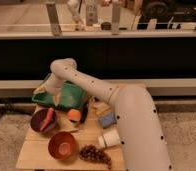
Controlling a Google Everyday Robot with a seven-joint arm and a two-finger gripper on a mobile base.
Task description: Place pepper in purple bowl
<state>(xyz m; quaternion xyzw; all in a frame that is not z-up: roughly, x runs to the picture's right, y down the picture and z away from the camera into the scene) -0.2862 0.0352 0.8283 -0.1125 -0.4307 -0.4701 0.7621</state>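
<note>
The pepper (48, 119), long, slim and red-orange, lies slanted inside the purple bowl (37, 125) at the left of the wooden table. My white arm reaches from the lower right up over the table and bends down at the back left. My gripper (47, 95) hangs just above and behind the bowl, in front of the green bag, apart from the pepper.
A green bag (68, 96) lies behind the bowl. A small round orange object (74, 115) sits right of it. An orange-brown bowl (63, 145), dark grapes (94, 154), a white cup (110, 138) and a blue packet (107, 120) stand on the table (33, 156). A dark ledge runs behind.
</note>
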